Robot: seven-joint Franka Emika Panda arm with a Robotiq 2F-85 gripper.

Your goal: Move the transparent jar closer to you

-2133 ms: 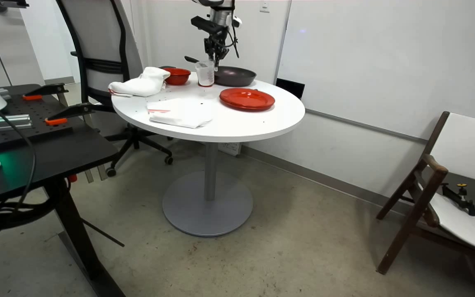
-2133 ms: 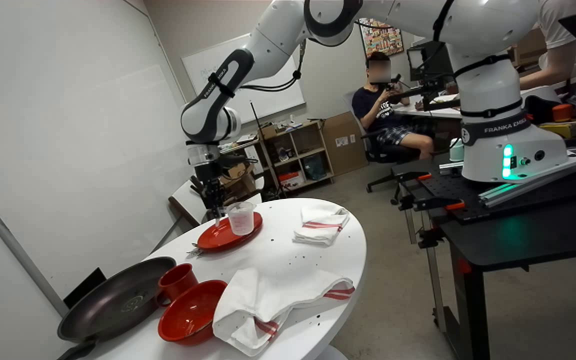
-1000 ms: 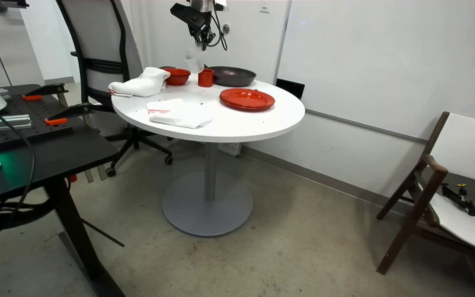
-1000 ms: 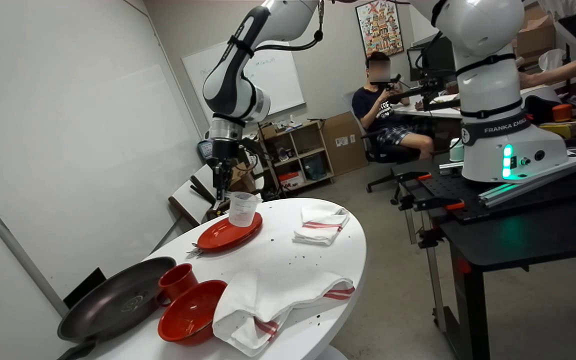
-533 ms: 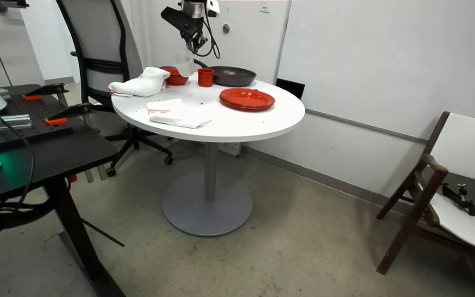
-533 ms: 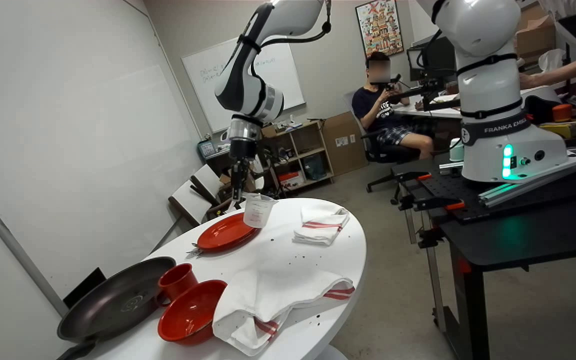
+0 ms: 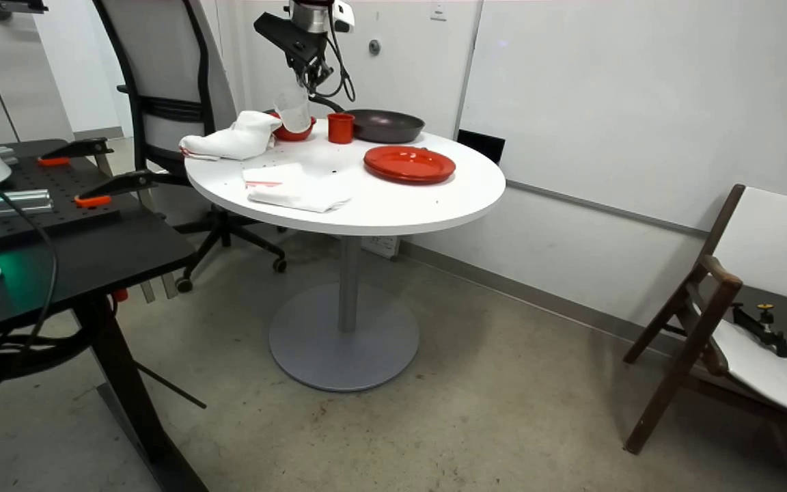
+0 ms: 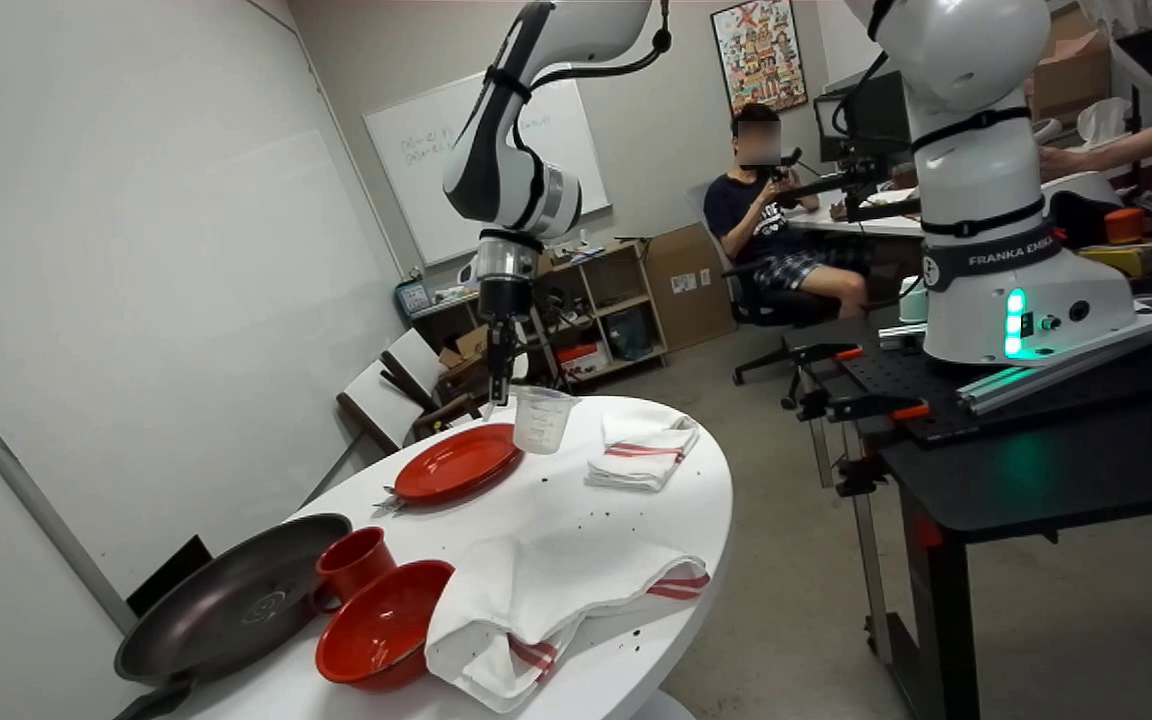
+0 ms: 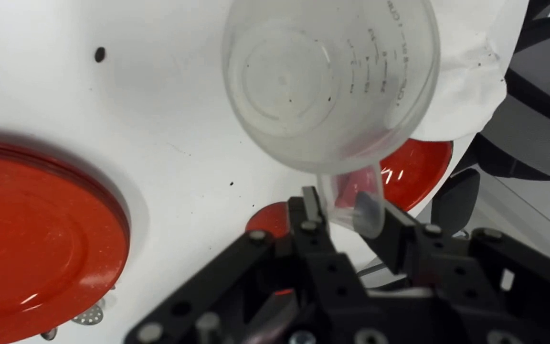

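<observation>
The transparent jar [image 7: 293,111] is a see-through measuring cup with printed marks and a side handle. It also shows in an exterior view [image 8: 542,420] beside the edge of the red plate and in the wrist view [image 9: 299,81]. My gripper [image 9: 351,205] is shut on the jar's handle, with one dark finger on each side of it. The gripper also shows in both exterior views [image 7: 306,82] [image 8: 502,400]. The jar hangs a little above the white table and is slightly tilted. Its inside looks empty apart from a few dark specks.
The white round table [image 7: 346,222] bears red plates [image 8: 456,462], a red mug [image 8: 354,563], a red bowl [image 8: 383,625], a dark pan [image 8: 236,595], a crumpled towel [image 8: 556,610] and a folded towel [image 8: 641,450]. A utensil [image 9: 89,315] lies by the plates. An office chair [image 7: 168,68] stands beside the table.
My gripper has lifted the jar and carried it toward the robot's base. In an exterior view the red mug behind it has come into sight. The other table objects have not moved.
</observation>
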